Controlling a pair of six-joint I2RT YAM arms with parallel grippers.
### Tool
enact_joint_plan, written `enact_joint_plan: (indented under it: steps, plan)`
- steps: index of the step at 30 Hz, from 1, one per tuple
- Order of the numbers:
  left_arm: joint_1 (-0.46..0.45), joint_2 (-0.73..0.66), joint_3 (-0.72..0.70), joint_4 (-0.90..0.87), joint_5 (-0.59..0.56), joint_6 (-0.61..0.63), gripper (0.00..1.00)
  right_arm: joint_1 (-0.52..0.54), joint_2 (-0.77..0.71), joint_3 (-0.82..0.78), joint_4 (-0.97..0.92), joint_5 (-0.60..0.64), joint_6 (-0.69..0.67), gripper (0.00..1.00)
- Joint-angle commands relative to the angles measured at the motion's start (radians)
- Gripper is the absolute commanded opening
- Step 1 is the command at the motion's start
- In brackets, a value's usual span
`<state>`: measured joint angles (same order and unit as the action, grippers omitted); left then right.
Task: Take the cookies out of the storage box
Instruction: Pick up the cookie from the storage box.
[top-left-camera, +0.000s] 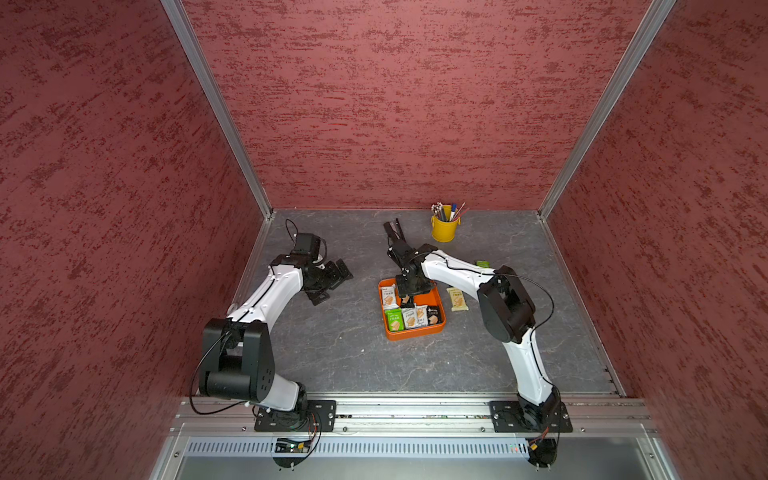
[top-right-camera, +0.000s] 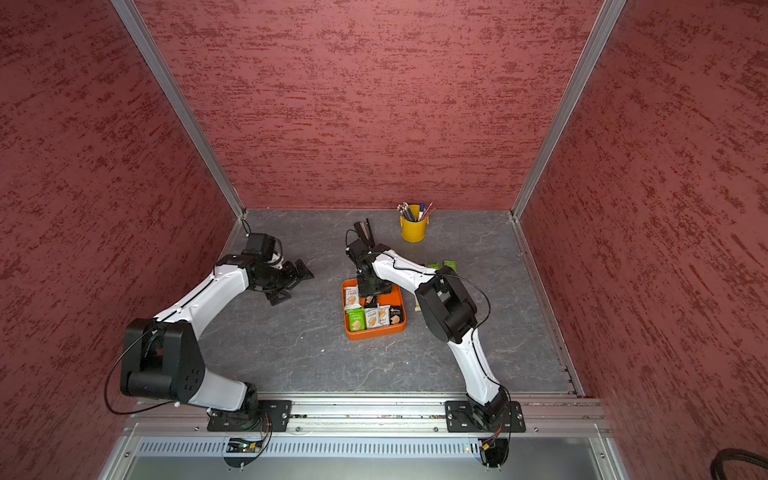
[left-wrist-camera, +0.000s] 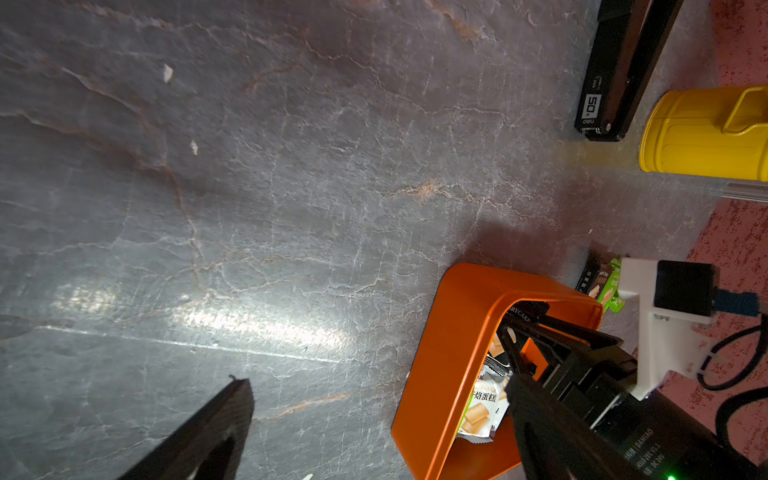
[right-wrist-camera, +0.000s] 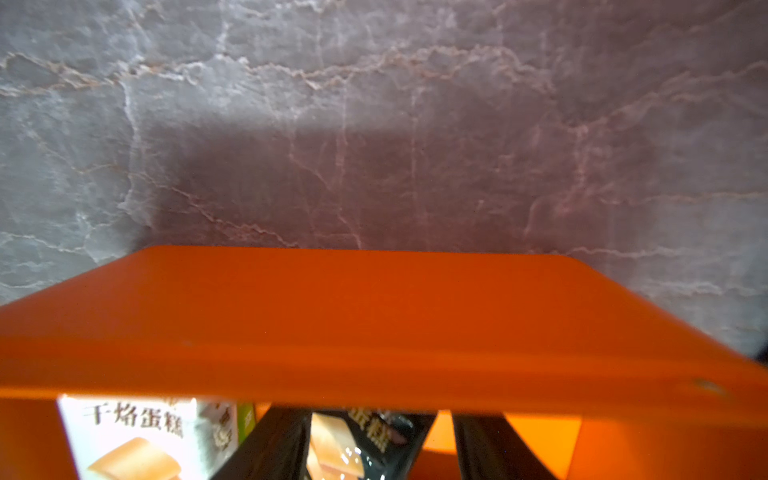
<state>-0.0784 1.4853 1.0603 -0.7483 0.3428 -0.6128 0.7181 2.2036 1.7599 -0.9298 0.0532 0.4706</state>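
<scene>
On the grey veined bench (top-left-camera: 332, 357), near its middle: one orange storage box (top-left-camera: 415, 335), shallow, low-walled, with rounded corners. Contents: cookies (top-left-camera: 409, 318) in sealed packets. A row of green, white, white and black lies along the near wall, one white packet (top-left-camera: 388, 296) sits toward the far left corner, and one black packet (right-wrist-camera: 365, 440) lies under the right arm. Outside the box, to its right: one pale yellow packet (top-left-camera: 457, 299) just beside the wall; green packets (top-right-camera: 449, 265) farther back. Right pincer (right-wrist-camera: 376, 432): lowered inside the box, jaws apart and straddling the black packet, not clamped; orange floor shows between the packet and one finger (right-wrist-camera: 486, 449). Left pincer (top-left-camera: 332, 284): spread wide, holding nothing, over bare bench well apart from the box. At the back: one yellow bucket (top-left-camera: 444, 229) of pens; one black stapler (top-left-camera: 392, 230) near it.
</scene>
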Motion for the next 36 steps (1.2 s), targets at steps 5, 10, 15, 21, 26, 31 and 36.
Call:
enact_joint_plan:
  steps: [5,10,15,21,26,31,36]
  plan:
    - [0.008,-0.016,-0.009,-0.004,0.011,0.009,1.00,0.006,0.023,0.088,-0.100,0.001,0.045,0.64]
    - [0.009,-0.014,-0.018,0.010,0.018,0.005,1.00,0.014,0.032,0.118,-0.178,0.058,0.140,0.65]
    - [0.008,-0.012,-0.023,0.021,0.021,0.006,1.00,0.021,0.033,0.136,-0.212,0.033,0.161,0.65]
    - [0.009,-0.010,-0.025,0.029,0.027,0.010,1.00,0.032,0.038,0.172,-0.228,0.008,0.160,0.64]
    - [0.018,-0.012,-0.022,0.020,0.028,0.022,1.00,0.036,0.048,0.182,-0.202,-0.045,0.147,0.62]
    - [0.031,-0.016,-0.022,0.010,0.033,0.034,1.00,0.037,0.099,0.229,-0.211,-0.064,0.145,0.62]
    - [0.042,-0.025,-0.025,0.006,0.035,0.043,1.00,0.037,0.163,0.306,-0.233,-0.035,0.138,0.62]
